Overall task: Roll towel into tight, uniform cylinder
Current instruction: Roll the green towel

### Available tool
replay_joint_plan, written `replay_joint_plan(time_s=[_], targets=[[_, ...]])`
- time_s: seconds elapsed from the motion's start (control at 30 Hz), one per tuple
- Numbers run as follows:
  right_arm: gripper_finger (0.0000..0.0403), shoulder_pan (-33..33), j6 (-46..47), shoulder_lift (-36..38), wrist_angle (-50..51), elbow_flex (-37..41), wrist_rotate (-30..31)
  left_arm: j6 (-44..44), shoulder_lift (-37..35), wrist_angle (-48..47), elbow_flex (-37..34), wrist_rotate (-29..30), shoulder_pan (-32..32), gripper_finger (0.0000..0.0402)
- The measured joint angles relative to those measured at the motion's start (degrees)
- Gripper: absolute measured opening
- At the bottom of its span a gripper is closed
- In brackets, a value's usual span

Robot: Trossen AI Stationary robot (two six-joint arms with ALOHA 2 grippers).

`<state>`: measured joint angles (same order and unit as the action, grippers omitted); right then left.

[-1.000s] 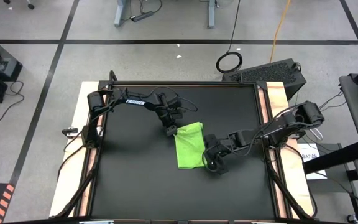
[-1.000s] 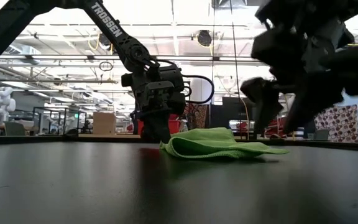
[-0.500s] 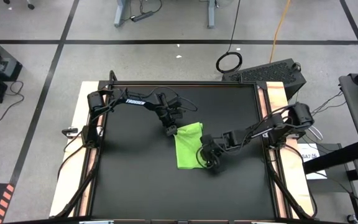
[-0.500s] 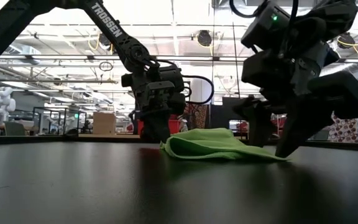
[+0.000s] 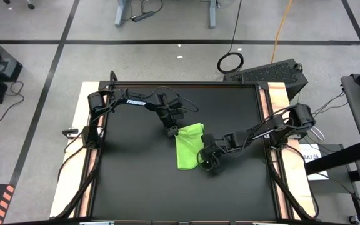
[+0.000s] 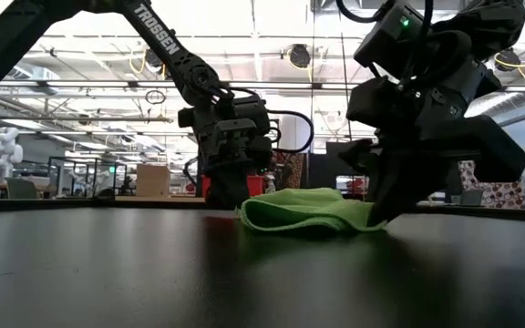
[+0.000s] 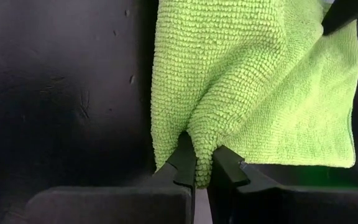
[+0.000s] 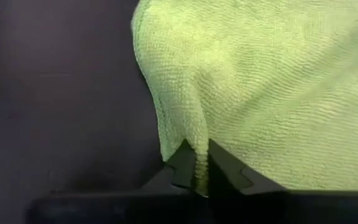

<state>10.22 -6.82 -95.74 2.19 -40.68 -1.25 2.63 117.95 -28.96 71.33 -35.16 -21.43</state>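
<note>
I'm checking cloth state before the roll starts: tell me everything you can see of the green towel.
The towel is a small lime-green cloth of looped, terry-like fabric, lying folded and rumpled, not yet rolled, near the middle of the black table. In the low view it humps up slightly in the middle. The left end effector is shut on a pinched fold at its far edge; the right end effector is shut on a fold at its near right corner. Nothing else touches it but the tabletop.

There are one green towel (image 5: 190, 145), one black table (image 5: 136, 181), two robot arms, and two grippers, the left gripper (image 7: 202, 176) and the right gripper (image 8: 199, 169).
</note>
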Motion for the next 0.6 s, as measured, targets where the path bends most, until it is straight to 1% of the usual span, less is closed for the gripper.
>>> replay_joint_plan(time_s=[0.17,0.23,0.3,0.4,0.5,0.57,0.6], targets=[[0.0005,-0.02,1.48,3.06,2.0,0.3,0.4,0.02,0.0,-0.01,0.0,0.02,0.02,0.0019],[0.0005,-0.04,1.96,4.4,1.88,0.3,-1.16,0.02,0.0,-0.01,0.0,0.02,0.02,0.0019],[0.0021,-0.03,2.43,5.37,1.59,0.25,-3.93,0.02,0.0,-0.01,0.02,0.04,0.02,0.0019],[0.0072,0.0,2.93,6.4,1.62,0.25,-5.09,0.02,0.0,-0.01,0.02,0.04,0.02,0.0019],[0.0144,-0.05,5.03,8.2,1.82,0.23,-6.11,0.02,0.0,-0.02,0.01,0.04,0.02,0.0019],[0.0193,-0.56,7.2,9.95,2.46,0.23,-5.5,0.0,0.0,-0.03,0.02,0.02,0.02,0.0019],[0.0215,-0.91,8.24,11.04,3.08,0.23,-3.97,0.0,0.0,-0.03,0.02,0.04,0.02,0.0019]])
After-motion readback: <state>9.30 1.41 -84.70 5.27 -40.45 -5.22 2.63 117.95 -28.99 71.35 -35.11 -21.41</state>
